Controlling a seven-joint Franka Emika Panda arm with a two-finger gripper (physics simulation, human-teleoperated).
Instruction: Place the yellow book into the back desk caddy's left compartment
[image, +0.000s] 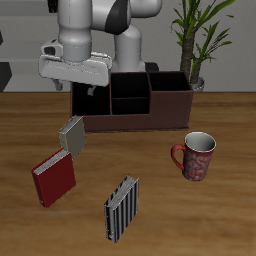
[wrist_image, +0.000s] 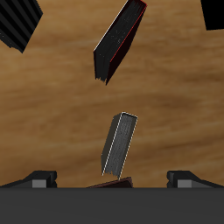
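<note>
The yellow book (image: 72, 135) (wrist_image: 119, 143) is seen lying on the table just before the back desk caddy (image: 150, 110), beside the red book (image: 54, 179). The gripper (image: 95, 91) is held above the caddy's end, its fingers spread wide and nothing grasped

Red book (image: 54, 178), striped book (image: 122, 208), red mug (image: 196, 156), potted plant (image: 197, 40).

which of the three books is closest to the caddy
The yellow book, the smallest one with a grey-tan cover. It lies just in front of the back desk caddy; the red book and the striped book lie nearer the table's front edge.
</note>
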